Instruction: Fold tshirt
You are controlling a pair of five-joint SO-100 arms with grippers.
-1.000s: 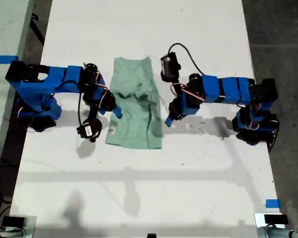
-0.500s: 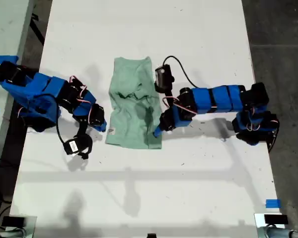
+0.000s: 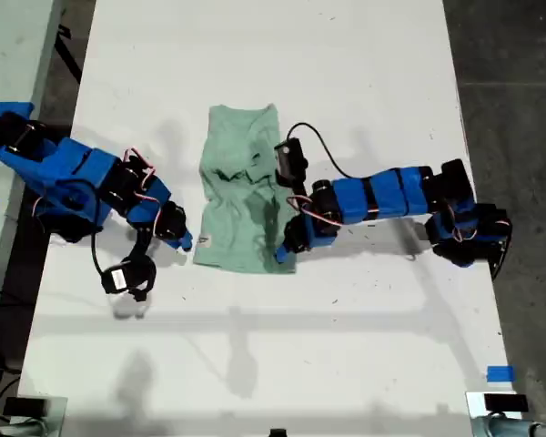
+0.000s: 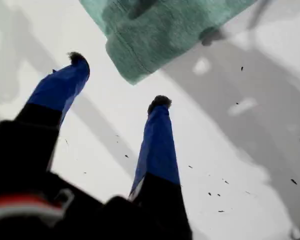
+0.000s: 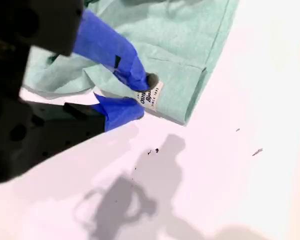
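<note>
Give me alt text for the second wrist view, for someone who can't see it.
My second gripper reaches the edge of the pale green tshirt beside its small white label, one blue finger over the cloth and one low beside the white table. The shirt lies partly folded, and the gripper's shadow falls on the table.

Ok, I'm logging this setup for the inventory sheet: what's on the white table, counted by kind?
Blue robot arms: 2
Mint-green t-shirt: 1
Blue tape piece: 1
Total: 4
</note>
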